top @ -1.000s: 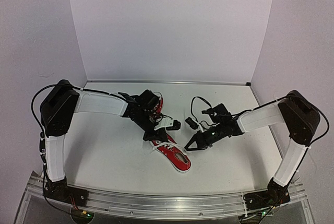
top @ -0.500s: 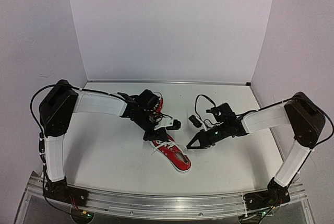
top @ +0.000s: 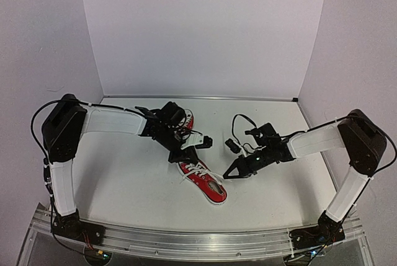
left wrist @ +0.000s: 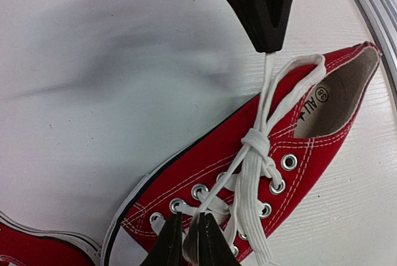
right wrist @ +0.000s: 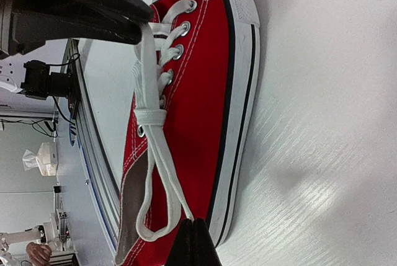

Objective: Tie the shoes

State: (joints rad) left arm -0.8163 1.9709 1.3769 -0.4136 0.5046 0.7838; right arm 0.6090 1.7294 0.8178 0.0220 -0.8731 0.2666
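Note:
One red shoe [top: 209, 186] lies at the table's middle front, and it fills the left wrist view [left wrist: 248, 173] and the right wrist view [right wrist: 198, 92]. Its white laces [left wrist: 255, 143] cross in a first knot over the tongue. My left gripper [top: 181, 160] sits over the toe-side eyelets, shut on a lace strand [left wrist: 232, 167]. My right gripper [top: 229, 175] is just right of the shoe's heel end, shut on the other lace strand [right wrist: 177, 198], which runs taut from the knot [right wrist: 151, 117]. The second red shoe [top: 188, 119] lies behind the left arm.
White walls close in the table at the back and both sides. A metal rail [top: 198, 241] runs along the near edge. The second shoe's sole edge shows at the bottom left of the left wrist view [left wrist: 31, 247]. Loose black cables [top: 239, 123] arch over the right wrist.
My left gripper has lifted slightly up and to the left with its lace strand. My right arm has lowered and its gripper has shifted a little right, keeping its strand.

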